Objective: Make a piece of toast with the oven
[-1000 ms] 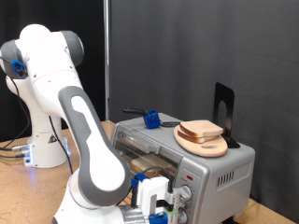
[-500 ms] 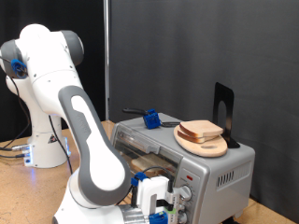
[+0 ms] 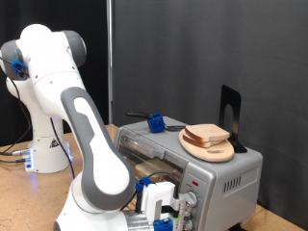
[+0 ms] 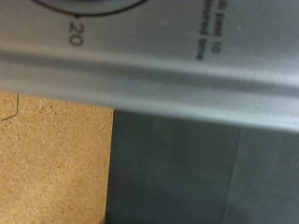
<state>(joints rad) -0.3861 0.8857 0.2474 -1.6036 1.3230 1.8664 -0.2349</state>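
The silver-grey oven [image 3: 226,173] stands at the exterior view's lower right, its door shut. A tan shape [image 3: 144,169] shows in its glass; I cannot tell if it is the piece of toast. My gripper [image 3: 166,208] is low at the oven's front, right by the round knobs [image 3: 192,200]. Its fingers are hidden behind the hand. The wrist view shows no fingers, only the oven's grey front panel [image 4: 187,65] very close, with the edge of a dial and the mark "20" [image 4: 77,35].
On the oven's top are a round wooden board [image 3: 219,151] with a pile of bread slices [image 3: 207,134], a blue-handled tool [image 3: 154,122] and a black upright stand [image 3: 230,111]. The wooden table [image 3: 29,197] also shows in the wrist view [image 4: 47,149]. The arm's base [image 3: 43,144] stands at the left.
The hand has closed further at the oven's front. Nothing else has moved.
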